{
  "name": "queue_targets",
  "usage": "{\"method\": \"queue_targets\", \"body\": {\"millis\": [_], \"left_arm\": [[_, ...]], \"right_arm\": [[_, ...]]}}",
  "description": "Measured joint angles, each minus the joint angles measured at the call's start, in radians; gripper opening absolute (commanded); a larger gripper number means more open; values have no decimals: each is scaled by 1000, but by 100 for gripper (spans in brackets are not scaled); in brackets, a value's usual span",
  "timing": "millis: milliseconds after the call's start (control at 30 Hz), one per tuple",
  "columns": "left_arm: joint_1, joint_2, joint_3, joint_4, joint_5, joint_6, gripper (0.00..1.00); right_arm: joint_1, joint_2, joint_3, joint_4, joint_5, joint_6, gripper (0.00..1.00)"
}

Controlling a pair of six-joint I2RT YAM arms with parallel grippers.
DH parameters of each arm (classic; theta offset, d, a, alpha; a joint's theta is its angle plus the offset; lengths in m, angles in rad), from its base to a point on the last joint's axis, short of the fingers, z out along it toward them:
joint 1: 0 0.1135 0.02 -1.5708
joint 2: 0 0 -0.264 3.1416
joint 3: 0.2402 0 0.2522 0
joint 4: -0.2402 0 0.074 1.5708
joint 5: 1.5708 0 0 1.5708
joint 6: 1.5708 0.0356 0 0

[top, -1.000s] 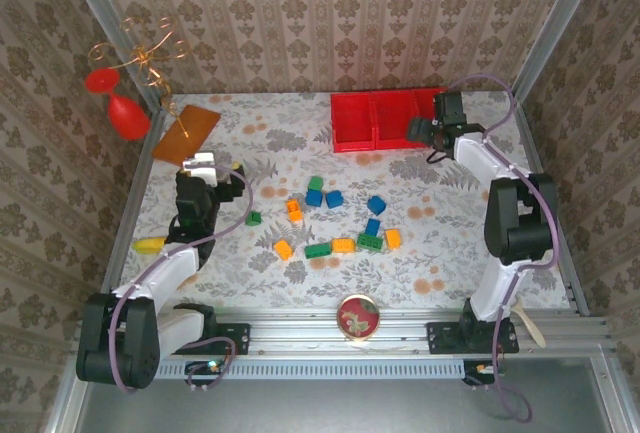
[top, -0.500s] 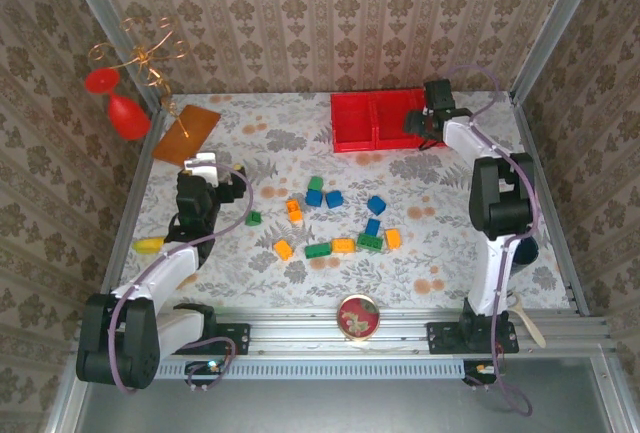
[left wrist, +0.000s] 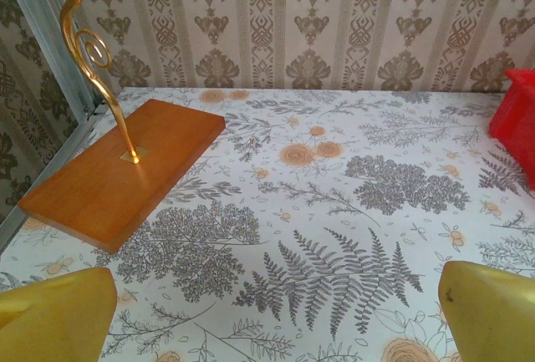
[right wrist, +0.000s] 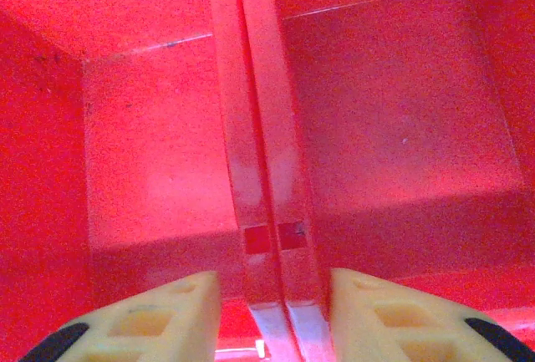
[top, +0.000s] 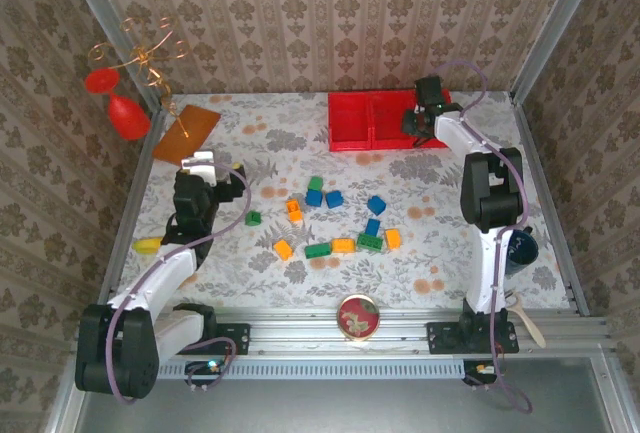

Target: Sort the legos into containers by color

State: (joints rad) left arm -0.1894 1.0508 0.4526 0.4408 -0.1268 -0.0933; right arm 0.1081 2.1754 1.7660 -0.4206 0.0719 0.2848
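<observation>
**Top external view.** The red containers [top: 372, 123] sit at the far edge of the table, with the right gripper [top: 420, 119] down over their right portion. About a dozen legos [top: 334, 223] — blue, green and orange — lie loose mid-table, well apart from the bins. The left gripper [top: 200, 168] hangs near the left side, holding nothing.

**Left wrist view.** The left gripper [left wrist: 276, 324] stands wide, both fingertips [left wrist: 58, 316] at the frame corners with bare patterned table between them. A wooden board [left wrist: 125, 170] lies ahead, and a corner of the containers [left wrist: 518, 119] shows at the right.

**Right wrist view.** The right gripper [right wrist: 272, 320] is drawn narrow astride the joined walls between two bins of the containers [right wrist: 393, 111]. Whether it is clamped cannot be told. Both bin floors are bare.

**Assessment.** No brick appears sorted — the whole job remains.
</observation>
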Motion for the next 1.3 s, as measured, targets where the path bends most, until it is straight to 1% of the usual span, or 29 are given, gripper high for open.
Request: {"method": "queue_targets", "body": {"millis": [167,300,367,600,867,1300], "left_arm": [[0,-7,4,0,2,-5,100],[0,-7,7,0,7,-5,100],[0,-7,7,0,9,-5,100],[0,-7,7,0,11,-8,100],[0,-7,7,0,11,-13,100],[0,-7,6,0,11,-13,100]], "right_arm": [[44,-3,-23,2,17,5,28],[81,-31,-64,13,50,16,21],[98,-44,-83,14,62,26,19],[155,-70,-121,20,102,65,18],[225,-102,-167,23,116,117,18],[296,-87,-140,6,109,121,20]]}}
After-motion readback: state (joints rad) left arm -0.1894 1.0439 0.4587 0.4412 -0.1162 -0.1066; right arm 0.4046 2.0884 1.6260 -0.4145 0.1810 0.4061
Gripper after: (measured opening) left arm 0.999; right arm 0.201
